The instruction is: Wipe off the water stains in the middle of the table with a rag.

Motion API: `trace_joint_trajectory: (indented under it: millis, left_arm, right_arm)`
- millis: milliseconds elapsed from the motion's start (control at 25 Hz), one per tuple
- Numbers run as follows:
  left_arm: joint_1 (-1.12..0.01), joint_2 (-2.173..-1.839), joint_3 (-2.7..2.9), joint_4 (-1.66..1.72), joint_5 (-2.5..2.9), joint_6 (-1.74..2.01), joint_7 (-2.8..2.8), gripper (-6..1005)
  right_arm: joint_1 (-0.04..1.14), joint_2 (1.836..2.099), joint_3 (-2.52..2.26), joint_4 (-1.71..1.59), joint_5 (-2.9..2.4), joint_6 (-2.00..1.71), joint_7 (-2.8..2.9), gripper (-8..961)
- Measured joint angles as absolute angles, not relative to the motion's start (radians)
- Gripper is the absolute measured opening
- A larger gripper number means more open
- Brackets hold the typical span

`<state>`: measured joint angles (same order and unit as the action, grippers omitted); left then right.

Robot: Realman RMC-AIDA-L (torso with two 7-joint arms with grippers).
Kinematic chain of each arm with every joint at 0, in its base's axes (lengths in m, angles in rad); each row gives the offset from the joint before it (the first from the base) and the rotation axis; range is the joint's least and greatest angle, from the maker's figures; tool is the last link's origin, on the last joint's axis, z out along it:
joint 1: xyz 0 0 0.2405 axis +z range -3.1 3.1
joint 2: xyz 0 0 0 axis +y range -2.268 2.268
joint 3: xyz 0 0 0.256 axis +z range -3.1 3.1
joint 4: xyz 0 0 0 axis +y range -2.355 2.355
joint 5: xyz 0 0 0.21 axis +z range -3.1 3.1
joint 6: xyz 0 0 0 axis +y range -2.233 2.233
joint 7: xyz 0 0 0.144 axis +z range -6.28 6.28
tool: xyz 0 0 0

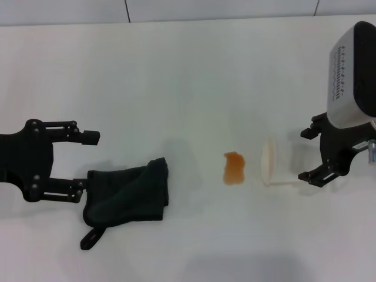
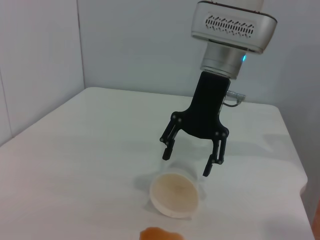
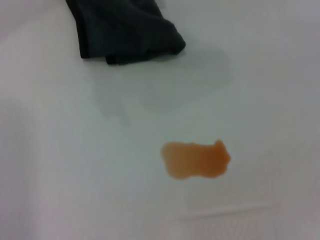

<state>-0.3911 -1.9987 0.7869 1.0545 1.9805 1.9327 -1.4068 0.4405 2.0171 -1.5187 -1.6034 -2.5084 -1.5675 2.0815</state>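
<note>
**Observer:** On the left side of the table [image 1: 176, 70], what are you holding?

**Me:** Nothing yet. My left gripper [image 1: 88, 164] has its fingers spread wide apart, with the lower finger above the near edge of the rag [image 1: 128, 194]. The rag lies folded and bunched on the tabletop, its little loop tab trailing toward me.

**Observer:** And the spill?

**Me:** The water stains [image 1: 234, 168] are one orange-brown blotch near the middle, well apart from the rag, untouched. A white paper cup [image 1: 275, 161] lies on its side just beside the blotch, mouth facing it.

**Observer:** Your other arm?

**Me:** My right gripper [image 1: 320, 154] sits with its fingers apart around the far end of the cup, gripping nothing as far as I can see.

**Observer:** What worries you?

**Me:** Three things. If I pinch only one outer fold, the rag may unfurl and drag limp, smearing the liquid instead of lifting it. If I sweep straight across, I'd likely knock the tipped cup and roll it, perhaps spilling more. And if both arms close on the middle together, they could collide over the stain.
</note>
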Motion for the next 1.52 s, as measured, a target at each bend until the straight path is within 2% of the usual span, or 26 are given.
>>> trace_joint_trajectory:
  millis: [1520]
  left_arm:
    - [-0.393,-1.994,0.787,1.043,1.982,1.925,-1.400,789]
  right_arm:
    - [0.444,2.017,-1.559,-1.478,-2.520,-1.460,2.091,812]
